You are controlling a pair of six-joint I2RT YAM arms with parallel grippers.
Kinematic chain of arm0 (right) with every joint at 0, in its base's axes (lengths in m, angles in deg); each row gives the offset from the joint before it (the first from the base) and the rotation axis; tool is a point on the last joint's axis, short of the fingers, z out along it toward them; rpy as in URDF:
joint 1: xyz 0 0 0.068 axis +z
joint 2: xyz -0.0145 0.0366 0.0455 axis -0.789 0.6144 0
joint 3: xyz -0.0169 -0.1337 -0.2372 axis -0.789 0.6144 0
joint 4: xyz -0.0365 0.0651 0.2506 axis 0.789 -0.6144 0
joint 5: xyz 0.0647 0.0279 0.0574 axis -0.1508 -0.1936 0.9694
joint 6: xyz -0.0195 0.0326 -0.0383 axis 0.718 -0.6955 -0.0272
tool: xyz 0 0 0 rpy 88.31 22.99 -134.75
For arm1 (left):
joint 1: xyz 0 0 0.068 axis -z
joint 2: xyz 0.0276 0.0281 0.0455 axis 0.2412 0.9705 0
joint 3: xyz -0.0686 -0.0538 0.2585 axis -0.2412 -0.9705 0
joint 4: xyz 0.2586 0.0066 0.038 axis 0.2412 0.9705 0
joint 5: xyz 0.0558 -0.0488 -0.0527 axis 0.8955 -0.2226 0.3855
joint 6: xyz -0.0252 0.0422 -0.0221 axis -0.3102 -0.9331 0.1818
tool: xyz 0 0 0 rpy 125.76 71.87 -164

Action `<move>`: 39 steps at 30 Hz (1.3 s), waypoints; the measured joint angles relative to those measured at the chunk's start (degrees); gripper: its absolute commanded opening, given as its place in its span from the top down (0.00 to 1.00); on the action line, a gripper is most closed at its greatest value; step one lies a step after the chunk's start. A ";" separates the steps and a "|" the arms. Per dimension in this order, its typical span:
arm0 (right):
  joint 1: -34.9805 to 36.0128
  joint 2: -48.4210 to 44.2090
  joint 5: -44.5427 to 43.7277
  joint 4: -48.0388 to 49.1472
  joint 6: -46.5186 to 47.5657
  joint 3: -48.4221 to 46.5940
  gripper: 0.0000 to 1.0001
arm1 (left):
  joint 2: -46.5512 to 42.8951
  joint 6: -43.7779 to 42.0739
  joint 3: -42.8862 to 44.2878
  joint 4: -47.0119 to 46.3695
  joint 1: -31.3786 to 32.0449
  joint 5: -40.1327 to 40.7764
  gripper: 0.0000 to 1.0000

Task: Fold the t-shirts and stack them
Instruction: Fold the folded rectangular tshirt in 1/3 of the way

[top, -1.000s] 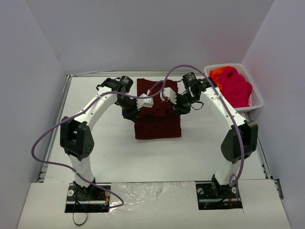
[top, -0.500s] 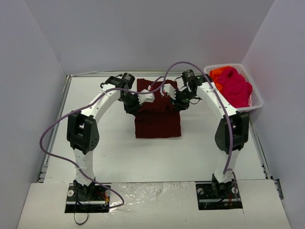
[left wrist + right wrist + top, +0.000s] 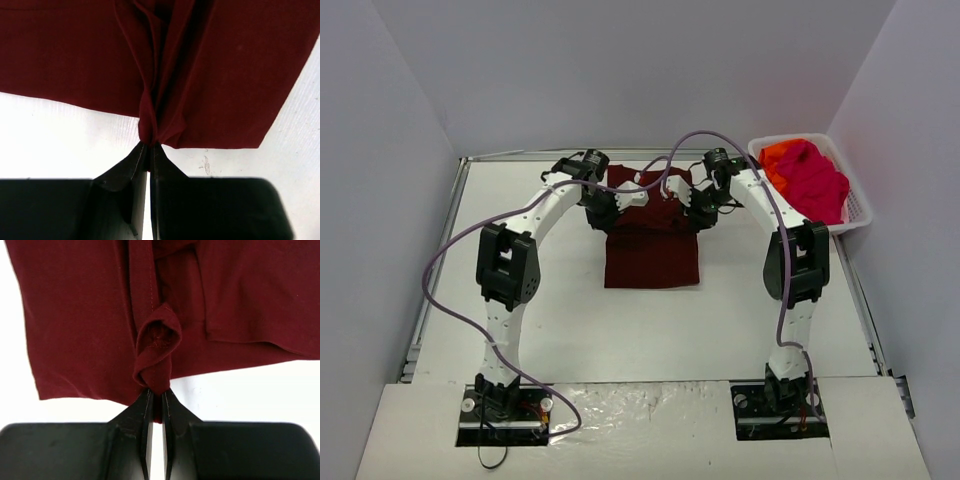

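The maroon t-shirt (image 3: 652, 258) lies at the middle of the white surface (image 3: 560, 300), toward the far side. It is folded into a plain dark rectangle with straight side edges and a clean near edge. Its long axis runs from the near side toward the back wall, and its short near edge faces the arm bases. The far part of it is partly hidden under both wrists.

The left tool (image 3: 150, 145) is clamped on the shirt's edge, its dark fingertips pressed together on a pinch of cloth. From that pinch, gathered pleats run straight away from the tool across the fabric, and a square corner of the cloth lies flat just to the right.

The right tool (image 3: 156, 390) is likewise closed tight on the shirt. It grips a rolled loop of hem whose stitching shows, with flat layered cloth spreading to either side beyond it.

At the far right of the surface stands a white basket (image 3: 860, 212), well apart from the maroon shirt. It holds a crumpled pink t-shirt (image 3: 815, 185), with an orange t-shirt (image 3: 778, 155) at its far end.
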 measured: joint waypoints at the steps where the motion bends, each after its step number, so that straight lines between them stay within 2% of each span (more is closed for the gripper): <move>1: -0.13 0.61 0.09 0.28 0.00 -0.24 1.00 | 0.20 0.17 0.00 -0.33 -0.02 0.22 0.98; 6: -0.76 3.63 0.55 2.10 -0.61 -0.96 1.00 | 0.33 1.20 0.00 -2.62 -0.02 1.90 0.97; 9: -1.14 6.03 0.57 3.06 -1.66 -2.49 0.95 | 0.44 1.55 0.00 -4.55 -0.02 3.17 0.91; 10: -1.18 7.02 0.48 3.39 -2.12 -3.13 0.91 | 0.48 1.75 0.00 -5.53 -0.02 3.52 0.86; 12: -1.18 9.16 0.20 3.96 -3.26 -4.72 0.74 | 0.76 2.12 0.00 -7.61 0.00 4.57 0.80; 13: -1.20 10.36 -0.09 4.24 -3.91 -5.75 0.72 | 1.16 2.32 0.04 -8.66 0.00 4.94 0.75; 15: -1.22 12.31 -0.83 4.90 -4.66 -7.56 0.59 | 2.56 2.56 0.57 -10.34 -0.02 5.86 0.72; 21: -1.62 18.84 -5.60 6.23 -9.05 -16.00 0.52 | 10.23 3.91 5.88 -15.50 -0.04 9.66 0.67; 24: -2.03 18.56 -7.58 6.95 -11.15 -17.44 0.50 | 9.92 4.81 6.25 -16.90 -0.13 12.11 0.66; 29: -2.14 12.79 -10.19 14.03 -16.68 -13.90 0.47 | 0.92 6.40 -1.95 -20.98 -0.15 16.06 0.66; 34: -1.84 -2.19 -11.80 22.32 -20.94 -1.18 0.45 | -15.61 9.20 -18.12 -25.75 -0.24 19.96 0.66; 39: -1.79 -17.46 -10.47 26.47 -23.10 10.78 0.41 | -30.12 11.21 -31.98 -28.20 -0.55 18.67 0.66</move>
